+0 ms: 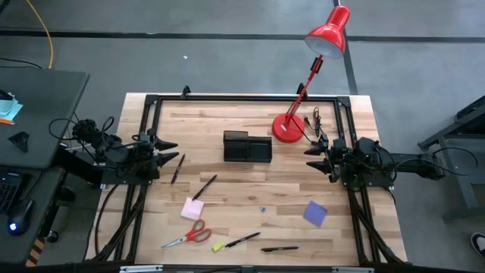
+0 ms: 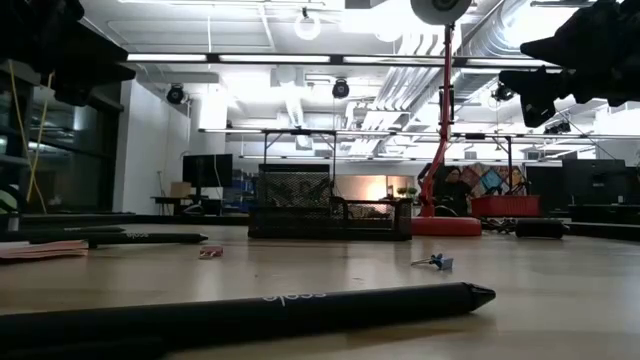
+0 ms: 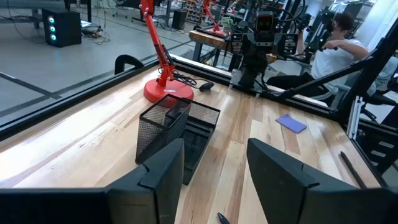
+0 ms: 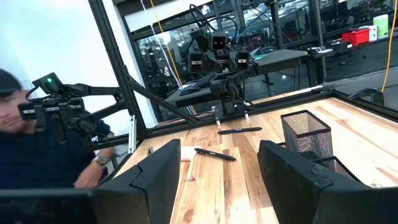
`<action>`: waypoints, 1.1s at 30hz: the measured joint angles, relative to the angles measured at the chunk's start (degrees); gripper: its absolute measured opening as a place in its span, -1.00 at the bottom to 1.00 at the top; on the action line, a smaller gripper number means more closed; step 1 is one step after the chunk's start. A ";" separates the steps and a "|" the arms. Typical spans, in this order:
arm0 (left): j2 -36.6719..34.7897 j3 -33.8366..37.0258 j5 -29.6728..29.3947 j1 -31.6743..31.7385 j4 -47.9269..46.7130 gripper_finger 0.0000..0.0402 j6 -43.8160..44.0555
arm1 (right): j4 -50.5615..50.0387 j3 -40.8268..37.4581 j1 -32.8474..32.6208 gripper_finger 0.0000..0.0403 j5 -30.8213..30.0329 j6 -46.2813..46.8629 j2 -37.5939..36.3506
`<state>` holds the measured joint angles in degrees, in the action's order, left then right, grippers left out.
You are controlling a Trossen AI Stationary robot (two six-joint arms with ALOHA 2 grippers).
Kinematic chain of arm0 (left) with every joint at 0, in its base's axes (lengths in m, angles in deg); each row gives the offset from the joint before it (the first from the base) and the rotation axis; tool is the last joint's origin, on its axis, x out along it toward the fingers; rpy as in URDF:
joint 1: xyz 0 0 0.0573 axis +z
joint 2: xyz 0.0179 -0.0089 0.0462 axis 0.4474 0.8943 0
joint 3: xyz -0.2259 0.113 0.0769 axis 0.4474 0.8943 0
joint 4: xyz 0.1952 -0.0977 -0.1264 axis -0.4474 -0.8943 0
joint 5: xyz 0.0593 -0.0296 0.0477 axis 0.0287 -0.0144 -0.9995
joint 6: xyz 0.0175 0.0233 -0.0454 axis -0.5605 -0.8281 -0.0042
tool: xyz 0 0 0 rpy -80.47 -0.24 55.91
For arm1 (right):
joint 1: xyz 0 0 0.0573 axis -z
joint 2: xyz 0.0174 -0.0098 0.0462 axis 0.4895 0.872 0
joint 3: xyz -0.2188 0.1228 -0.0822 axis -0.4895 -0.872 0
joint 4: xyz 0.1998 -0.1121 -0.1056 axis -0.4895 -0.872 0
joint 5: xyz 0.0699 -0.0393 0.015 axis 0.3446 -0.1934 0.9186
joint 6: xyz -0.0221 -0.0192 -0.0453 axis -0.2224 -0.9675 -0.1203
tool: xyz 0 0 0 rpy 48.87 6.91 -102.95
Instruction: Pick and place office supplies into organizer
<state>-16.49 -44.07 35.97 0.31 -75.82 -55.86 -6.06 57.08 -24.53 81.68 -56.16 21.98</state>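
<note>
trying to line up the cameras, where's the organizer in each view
High: organizer at table centre, left of the lamp base.
Low: mid-distance, centre, lamp base to its right.
Left wrist: ahead of the fingers, lamp base behind it.
Right wrist: at the right edge.
Shared landmark in all but the right wrist view: the red lamp base.

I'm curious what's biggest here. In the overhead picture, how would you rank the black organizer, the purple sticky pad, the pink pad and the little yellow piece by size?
1. organizer
2. and 3. pink pad and purple sticky pad: they look alike, so no ranking
4. yellow piece
</note>
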 joint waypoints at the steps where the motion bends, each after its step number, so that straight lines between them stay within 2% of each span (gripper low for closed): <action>1: 0.02 0.01 0.01 -0.02 0.01 -0.16 0.00 | 0.02 0.00 0.00 0.02 0.00 0.00 -0.02; 19: 0.00 -0.01 -0.32 -0.02 0.52 -0.16 -0.02 | -0.01 0.02 -0.01 0.02 -0.05 -0.70 -0.01; 22: 0.00 -0.04 -2.91 -0.01 2.29 -0.16 -0.48 | -0.01 0.02 0.15 0.03 -0.36 -9.23 -0.02; 28: 0.00 -0.04 -1.39 -0.02 1.71 -0.16 -0.48 | 0.00 0.02 0.15 0.03 -0.36 -24.86 -0.01; 33: 0.00 -0.04 -0.44 -0.02 1.68 -0.16 -0.49 | 0.75 0.02 0.15 0.01 -0.40 -28.66 -0.02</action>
<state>-16.49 -44.10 35.53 0.29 -74.13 -56.35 -5.30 57.10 -24.38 81.28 -84.82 21.96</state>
